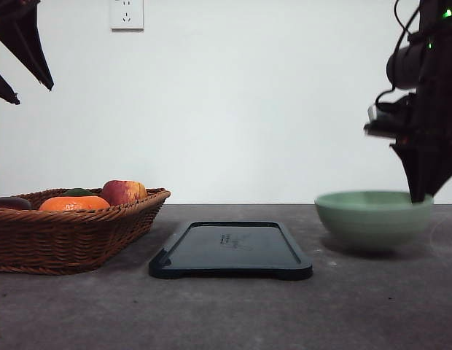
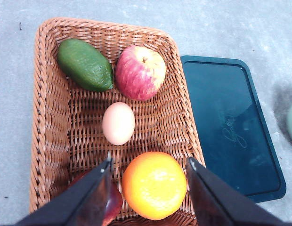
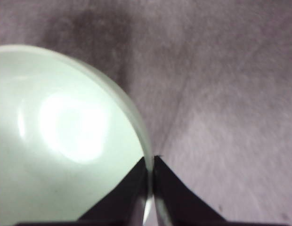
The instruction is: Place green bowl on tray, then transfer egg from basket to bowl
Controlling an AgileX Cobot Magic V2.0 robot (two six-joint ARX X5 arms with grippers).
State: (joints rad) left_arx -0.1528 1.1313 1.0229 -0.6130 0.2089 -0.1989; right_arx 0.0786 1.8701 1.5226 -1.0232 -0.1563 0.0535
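Grey table [image 1: 233, 313]. Wicker basket [image 1: 73, 233] far left, dark tray [image 1: 230, 251] centre, empty. Green bowl [image 1: 373, 217] right of the tray, seemingly just off the table, rim pinched between the narrowed fingers of the right gripper [image 3: 150, 162], one inside, one outside. Left gripper [image 2: 148, 167] hangs high over the basket, fingers wide, nothing between them; egg [image 2: 118, 123] lies mid-basket, untouched.

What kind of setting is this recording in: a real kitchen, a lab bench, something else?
Most likely a lab or test bench staged with kitchen props, not a real kitchen. A bare grey table stands against a plain white wall with one power socket, and on it are a wicker basket of fruit, a dark tray and a green bowl.
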